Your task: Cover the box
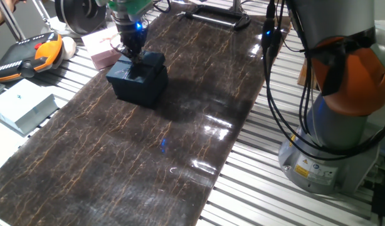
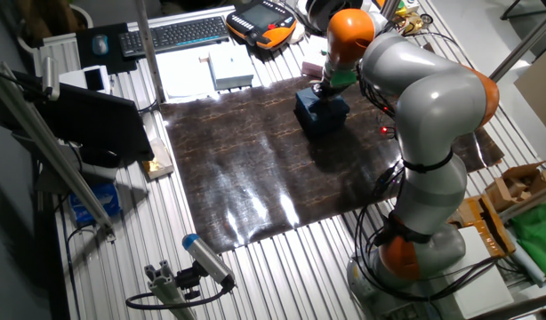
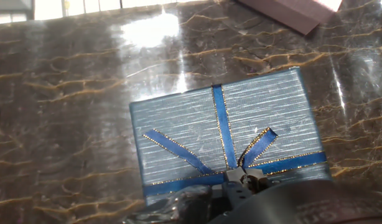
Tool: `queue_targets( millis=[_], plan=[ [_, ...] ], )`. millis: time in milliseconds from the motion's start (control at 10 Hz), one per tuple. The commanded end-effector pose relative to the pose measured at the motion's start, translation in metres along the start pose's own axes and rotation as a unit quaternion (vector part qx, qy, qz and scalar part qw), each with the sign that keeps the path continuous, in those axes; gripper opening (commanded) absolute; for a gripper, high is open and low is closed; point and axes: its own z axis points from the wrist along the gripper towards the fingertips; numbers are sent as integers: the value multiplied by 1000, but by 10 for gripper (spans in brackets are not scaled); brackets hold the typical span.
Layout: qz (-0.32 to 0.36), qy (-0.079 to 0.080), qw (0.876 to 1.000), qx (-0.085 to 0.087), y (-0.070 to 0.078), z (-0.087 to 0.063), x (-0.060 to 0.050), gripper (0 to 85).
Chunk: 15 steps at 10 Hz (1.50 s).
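Hand view looks straight down on a flat navy lid with a blue ribbon bow (image 3: 222, 127), which hides whatever sits beneath it. One fixed view shows the small dark navy cardboard box (image 1: 138, 80) standing near the far left corner of the dark marbled mat (image 1: 148, 144), lid resting on top and slightly askew. The two-finger gripper (image 1: 133, 51) sits directly above the box, its tips at the lid's ribbon; the fingers are pinched shut. A pale pink box (image 1: 102, 49) lies just beyond, off the mat's far edge.
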Motion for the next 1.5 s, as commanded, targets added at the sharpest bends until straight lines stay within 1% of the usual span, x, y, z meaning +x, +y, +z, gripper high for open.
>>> queue_targets(
  millis=[0, 600, 900, 1200, 1400],
  plan=[
    [0, -1, 1000, 0, -1, 1, -1, 7],
    [1, -2, 1000, 7, -5, 6, -4, 7],
    [-1, -1, 1000, 5, -9, 8, -2, 7],
    [3, 1, 1000, 5, -7, 9, -1, 7],
    [13, 5, 1000, 1, -7, 9, -1, 7]
  ],
)
